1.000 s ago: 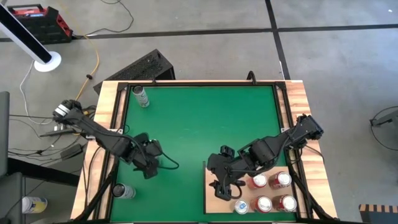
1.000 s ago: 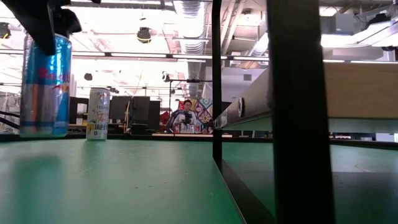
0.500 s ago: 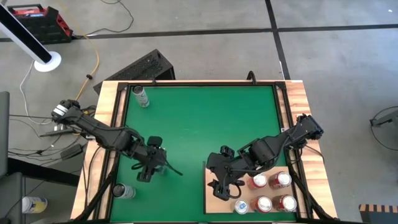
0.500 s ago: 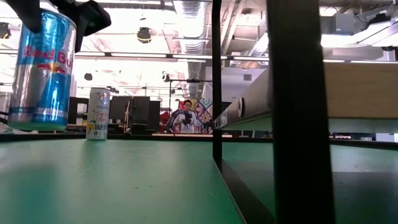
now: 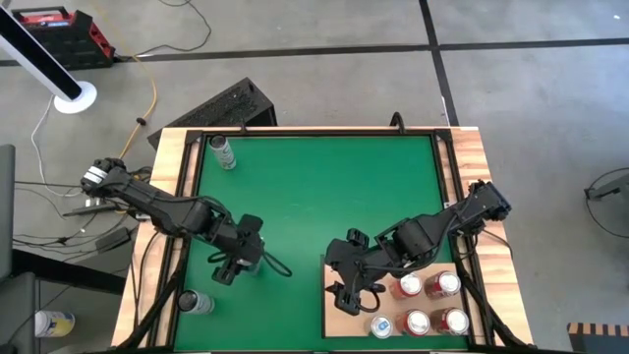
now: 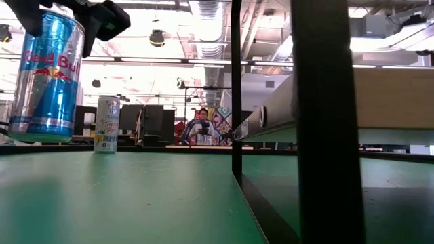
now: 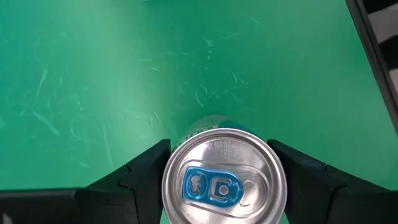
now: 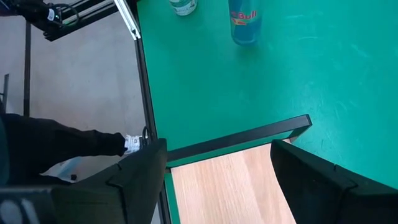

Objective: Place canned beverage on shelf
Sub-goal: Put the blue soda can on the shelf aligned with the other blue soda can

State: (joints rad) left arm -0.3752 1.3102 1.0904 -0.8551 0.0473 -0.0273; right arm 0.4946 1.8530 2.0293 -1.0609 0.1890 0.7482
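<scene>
My left gripper (image 5: 236, 261) is shut on a blue and silver canned beverage (image 6: 47, 81) over the green mat's near left part. The left wrist view shows the can's top (image 7: 225, 180) between the fingers. The shelf (image 5: 339, 323), a pale wood panel in a black frame, lies at the table's near right with several cans (image 5: 418, 323) standing on it. My right gripper (image 5: 344, 293) hangs open above the shelf's left edge (image 8: 230, 180), with nothing between its fingers. My left gripper pinches the can at its upper end, just below the rim (image 7: 171, 174), between its two fingers (image 7: 146, 171), one on each side. The fingers come from above, slanting down. The can hangs below them, tilted, its bottom (image 6: 37, 135) clear of the mat.
One can (image 5: 224, 152) stands at the mat's far left corner, also seen in the low view (image 6: 107, 123). Another can (image 5: 195, 303) stands at the near left corner. A black post (image 6: 325, 122) stands close in the low view. The mat's middle (image 5: 314, 197) is bare.
My left gripper has rolled its wrist and shifted a little toward the table's right edge and up. The can it holds has gone from upright to tilted and hangs slightly higher over the mat. The grip has stayed shut on it.
</scene>
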